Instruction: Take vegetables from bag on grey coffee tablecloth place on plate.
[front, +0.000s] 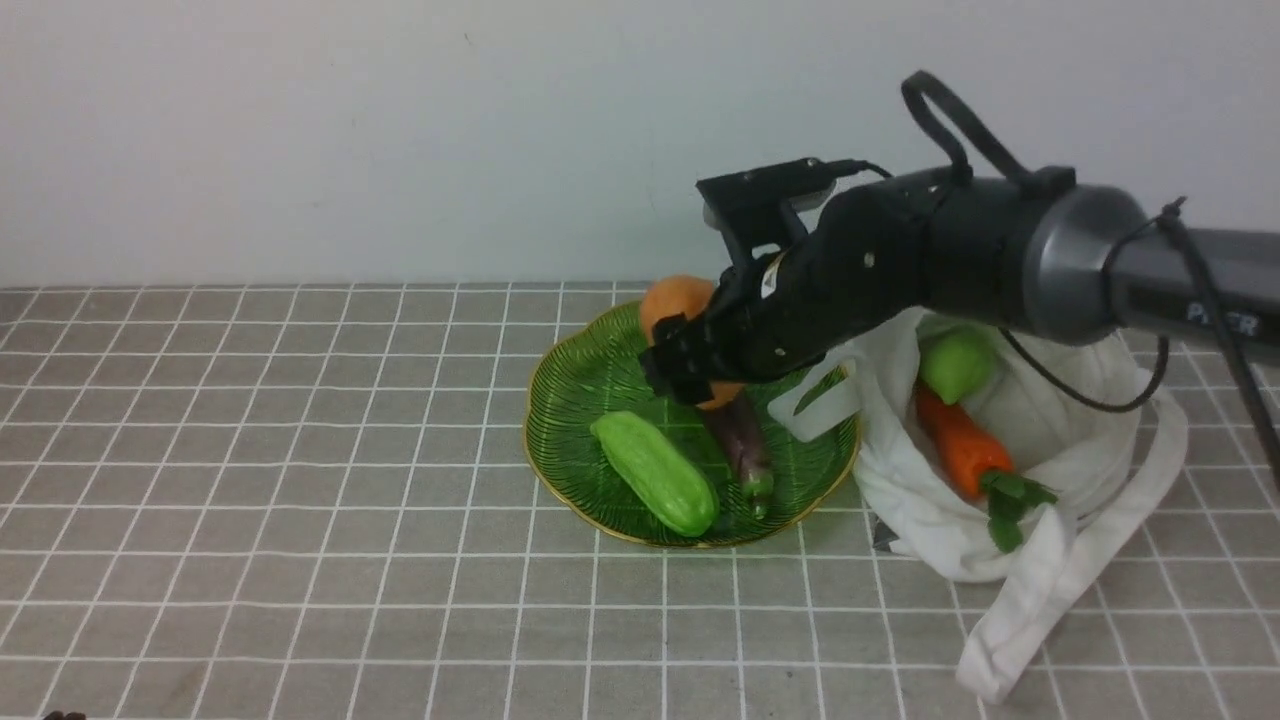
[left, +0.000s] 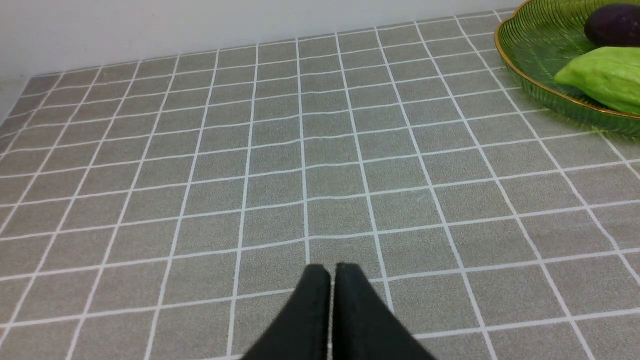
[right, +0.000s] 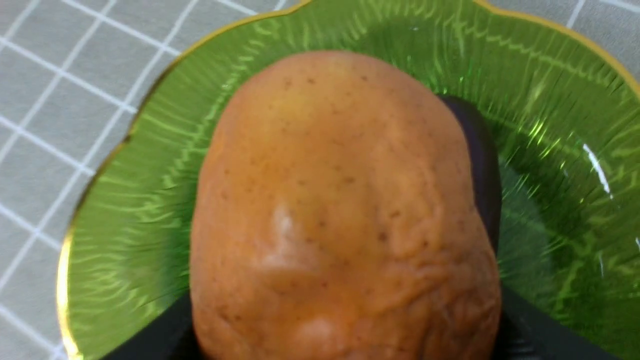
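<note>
Potato (front: 675, 300) | was pinched by right gripper (front: 690, 368) over far side of plate (front: 580, 400) | left gripper (left: 332, 282) was pressed together | needed a slow, low drop beside eggplant (front: 745, 445)

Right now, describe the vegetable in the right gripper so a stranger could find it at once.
Find the green gold-rimmed plate; the right gripper hangs over its far side. The tan-brown potato clamped there is oval and speckled, unlike the light-green gourd and purple eggplant lying on the plate.
</note>
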